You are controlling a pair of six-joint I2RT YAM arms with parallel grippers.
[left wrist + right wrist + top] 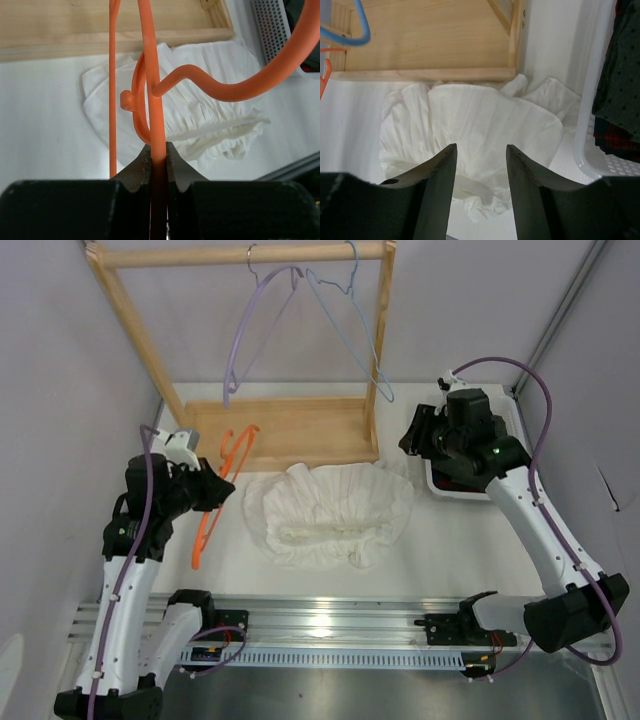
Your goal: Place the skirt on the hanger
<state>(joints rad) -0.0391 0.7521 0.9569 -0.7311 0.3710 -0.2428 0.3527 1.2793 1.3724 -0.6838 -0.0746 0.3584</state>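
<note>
The white ruffled skirt [330, 508] lies crumpled on the table in front of the wooden rack. My left gripper [224, 490] is shut on a thin bar of the orange hanger [204, 532] and holds it at an angle left of the skirt. In the left wrist view the hanger [154, 100] runs up from between the closed jaws of the left gripper [158, 150], its hook curving right over the skirt [210, 120]. My right gripper [410, 440] hovers open, up and to the right of the skirt. In its wrist view the right gripper [481, 150] holds nothing and the skirt [485, 112] lies below.
A wooden rack [290, 430] stands at the back; a lilac hanger [243, 330] and a pale blue hanger [357, 340] hang from its rail. A white basket [470, 492] of dark clothes sits at the right, under the right arm, its rim [587, 145] close to the skirt.
</note>
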